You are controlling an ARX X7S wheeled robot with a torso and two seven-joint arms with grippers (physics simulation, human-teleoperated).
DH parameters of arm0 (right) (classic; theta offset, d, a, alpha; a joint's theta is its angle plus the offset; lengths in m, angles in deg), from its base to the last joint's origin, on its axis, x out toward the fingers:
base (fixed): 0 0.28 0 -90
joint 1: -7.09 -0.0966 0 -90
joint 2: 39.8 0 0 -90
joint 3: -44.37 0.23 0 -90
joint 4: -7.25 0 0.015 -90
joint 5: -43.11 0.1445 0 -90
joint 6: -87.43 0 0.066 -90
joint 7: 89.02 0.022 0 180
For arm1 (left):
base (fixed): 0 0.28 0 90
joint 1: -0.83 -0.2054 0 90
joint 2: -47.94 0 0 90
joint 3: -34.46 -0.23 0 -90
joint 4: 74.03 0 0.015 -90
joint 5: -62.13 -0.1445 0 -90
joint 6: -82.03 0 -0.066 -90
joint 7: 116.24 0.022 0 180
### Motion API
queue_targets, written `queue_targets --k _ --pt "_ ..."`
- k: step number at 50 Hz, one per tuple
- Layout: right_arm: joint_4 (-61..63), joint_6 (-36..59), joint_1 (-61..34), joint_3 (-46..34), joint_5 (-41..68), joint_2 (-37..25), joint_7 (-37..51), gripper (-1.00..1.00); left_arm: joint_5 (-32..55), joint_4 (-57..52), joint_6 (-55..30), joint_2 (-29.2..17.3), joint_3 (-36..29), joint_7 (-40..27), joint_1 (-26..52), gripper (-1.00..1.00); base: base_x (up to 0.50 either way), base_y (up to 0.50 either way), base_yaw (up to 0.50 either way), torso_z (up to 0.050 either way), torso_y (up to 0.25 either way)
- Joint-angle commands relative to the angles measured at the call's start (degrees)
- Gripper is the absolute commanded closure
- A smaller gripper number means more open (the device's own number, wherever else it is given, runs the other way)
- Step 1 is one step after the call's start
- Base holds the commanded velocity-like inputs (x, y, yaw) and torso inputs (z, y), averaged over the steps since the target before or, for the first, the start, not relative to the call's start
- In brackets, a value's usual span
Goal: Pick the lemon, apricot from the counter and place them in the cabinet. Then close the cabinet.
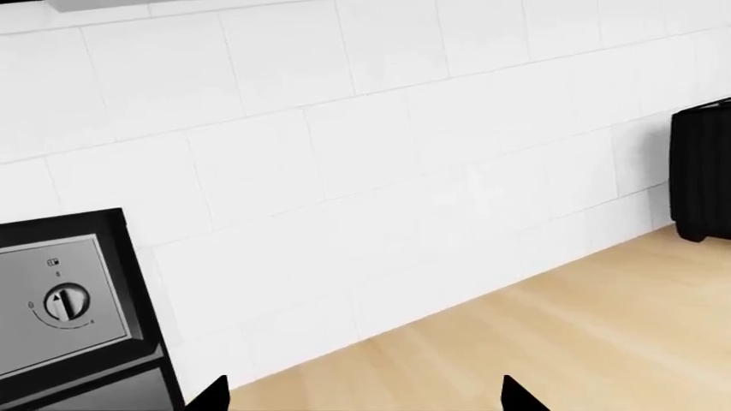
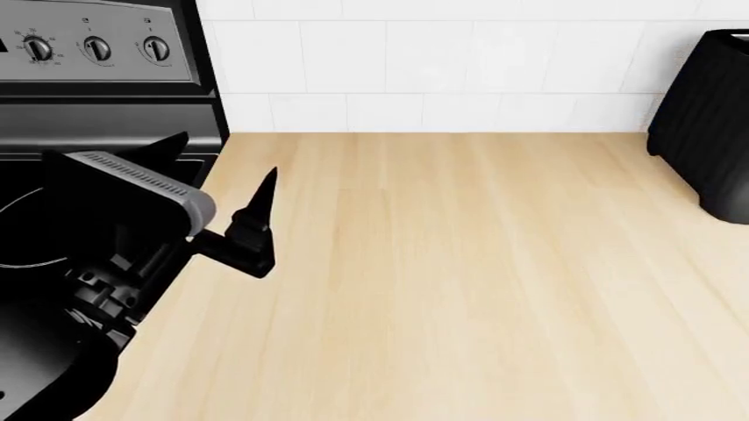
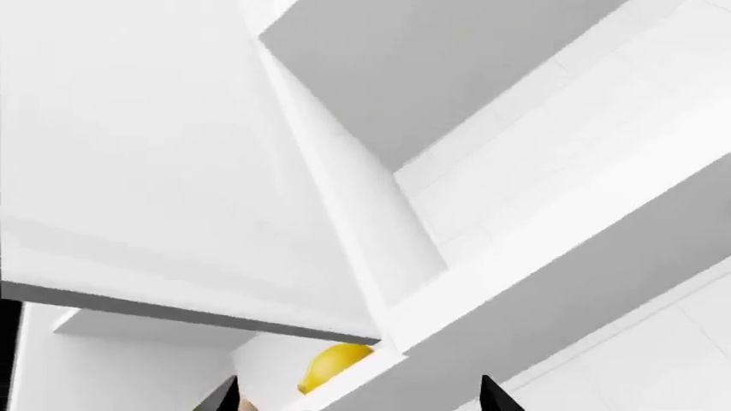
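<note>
Apricot barely visible in cabinet. Lemon (image 3: 332,366) half hidden behind cabinet (image 3: 377,257) edge, at 11 o'clock from open right gripper (image 3: 356,396). Left gripper (image 1: 363,396) open over counter (image 2: 468,263).

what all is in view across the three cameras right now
counter: one, light beige wood grain, fills most of the head view
stove: one, black with a grey knob panel, at the counter's left end
knobs: three in the head view, dark on the grey panel
black appliance: one, on the counter at the far right against the wall
wall tiles: white, behind the counter
cabinet: white, open, seen from below in the right wrist view
lemon: one, bright yellow, inside the cabinet
apricot: one, barely seen, inside the cabinet
left end effector: black, open, over the counter's left edge beside the stove
right end effector: black tips only, apart, empty, near the cabinet
</note>
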State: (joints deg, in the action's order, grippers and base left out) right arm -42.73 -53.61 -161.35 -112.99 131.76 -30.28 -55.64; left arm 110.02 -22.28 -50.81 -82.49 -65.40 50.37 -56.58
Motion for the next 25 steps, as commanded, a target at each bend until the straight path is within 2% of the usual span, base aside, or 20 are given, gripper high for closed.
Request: queue_targets --k 1,7,11,20,25 --pt "0.55 -8.86 10.45 9.9 7.63 2.35 -5.48 -1.0 -0.66 0.57 0.83 0.03 -0.21 0.3 -0.39 -1.0 0.0 0.0 0.0 0.0 0.0" --pt "1.03 -8.76 20.74 22.23 12.0 4.5 -9.04 -1.0 -0.48 0.44 0.8 -0.07 -0.12 0.14 -0.43 -1.0 0.0 0.0 0.0 0.0 0.0" --pt "1.19 -8.44 24.26 28.18 15.54 5.92 -10.93 -1.0 -0.56 0.55 0.85 -0.06 -0.25 0.18 -0.37 -1.0 0.0 0.0 0.0 0.0 0.0" --pt "0.81 -7.12 24.14 34.34 19.2 8.22 -12.33 -1.0 -0.35 0.44 0.4 -0.01 -0.58 -0.06 0.21 -1.0 0.0 0.0 0.0 0.0 0.0" --pt "0.07 -4.32 20.15 36.1 19.44 9.12 -10.67 -1.0 -0.15 0.35 0.05 -0.03 -0.74 -0.18 0.72 -1.0 0.0 0.0 0.0 0.0 0.0"
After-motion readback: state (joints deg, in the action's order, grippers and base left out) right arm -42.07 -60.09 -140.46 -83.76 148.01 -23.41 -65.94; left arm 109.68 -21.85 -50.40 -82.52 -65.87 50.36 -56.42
